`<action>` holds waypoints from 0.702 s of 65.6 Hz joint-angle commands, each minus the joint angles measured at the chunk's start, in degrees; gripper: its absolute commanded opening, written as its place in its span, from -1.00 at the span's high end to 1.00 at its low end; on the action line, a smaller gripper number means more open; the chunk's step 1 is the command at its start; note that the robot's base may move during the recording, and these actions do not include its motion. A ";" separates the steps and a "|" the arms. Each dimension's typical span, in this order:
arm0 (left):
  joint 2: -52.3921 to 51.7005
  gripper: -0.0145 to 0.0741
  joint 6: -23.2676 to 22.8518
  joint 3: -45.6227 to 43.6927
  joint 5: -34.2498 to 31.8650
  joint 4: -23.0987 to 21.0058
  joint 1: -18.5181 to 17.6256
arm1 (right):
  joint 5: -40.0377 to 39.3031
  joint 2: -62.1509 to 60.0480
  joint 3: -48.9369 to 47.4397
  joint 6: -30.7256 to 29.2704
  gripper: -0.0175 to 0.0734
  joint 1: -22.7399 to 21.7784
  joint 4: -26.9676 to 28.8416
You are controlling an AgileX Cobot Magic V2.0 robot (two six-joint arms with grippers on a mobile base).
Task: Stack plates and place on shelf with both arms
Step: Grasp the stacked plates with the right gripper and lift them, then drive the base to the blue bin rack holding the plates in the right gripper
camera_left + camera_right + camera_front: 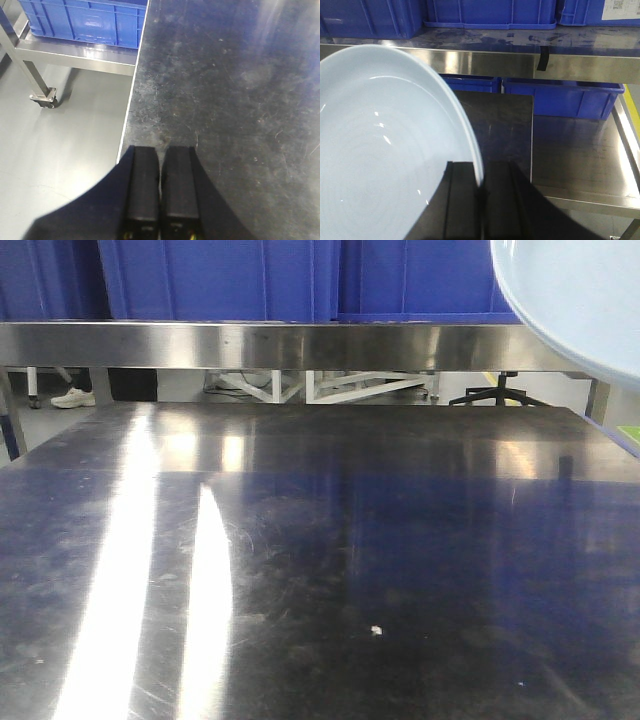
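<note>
Pale blue plate hangs by its rim in your right tool, pinched tight, raised above the steel bench and facing the shelf of blue crates. Your left tool is pressed together on nothing, over the bench edge.

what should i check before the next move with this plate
1. Grip: the right gripper is shut on the rim of the plate: ok.
2. Second support: the left gripper is shut and empty, over the edge of the table, not on the plate: not ok.
3. Where the other plate is: it shows in no view: cannot tell.
4. Room on the shelf: blue bins stand along it: cannot tell.
5. Path over the table: the front view shows only a small white speck on it: ok.
</note>
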 commanded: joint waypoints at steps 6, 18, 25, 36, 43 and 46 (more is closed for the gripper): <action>-0.31 0.44 -0.63 -1.59 -4.14 0.03 0.05 | -5.53 0.03 -1.66 -0.09 0.49 -0.37 0.62; -0.31 0.44 -0.63 -1.59 -4.14 0.03 0.05 | -5.53 0.03 -1.66 -0.09 0.49 -0.37 0.62; -0.31 0.44 -0.63 -1.59 -4.14 0.03 0.05 | -5.53 0.03 -1.66 -0.09 0.49 -0.37 0.62; -0.31 0.44 -0.63 -1.59 -4.14 0.03 0.05 | -5.53 0.03 -1.66 -0.09 0.49 -0.37 0.62; -0.31 0.44 -0.63 -1.59 -4.14 0.03 0.05 | -5.53 0.03 -1.66 -0.09 0.49 -0.37 0.62; -0.31 0.44 -0.63 -1.59 -4.14 0.03 0.05 | -5.53 0.03 -1.66 -0.09 0.49 -0.37 0.62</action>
